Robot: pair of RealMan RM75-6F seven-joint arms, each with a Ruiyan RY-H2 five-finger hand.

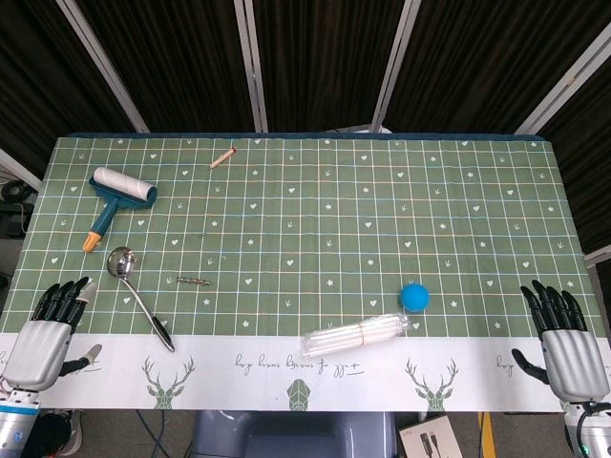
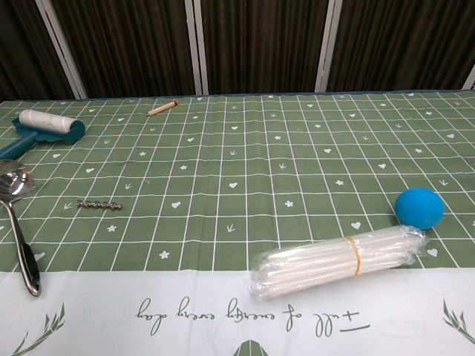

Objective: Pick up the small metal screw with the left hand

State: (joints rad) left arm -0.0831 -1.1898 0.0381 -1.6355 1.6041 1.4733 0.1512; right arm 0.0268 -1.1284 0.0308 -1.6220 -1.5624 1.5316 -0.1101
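The small metal screw lies flat on the green checked cloth, left of centre; the chest view shows the screw at the left, just right of the ladle. My left hand hovers over the table's near left corner, fingers apart and holding nothing, well short of the screw and to its left. My right hand hovers over the near right corner, fingers spread and empty. Neither hand appears in the chest view.
A metal ladle with a black handle tip lies between my left hand and the screw. A lint roller sits far left, a wooden peg at the back. A blue ball and a bundle of white straws lie near the front right.
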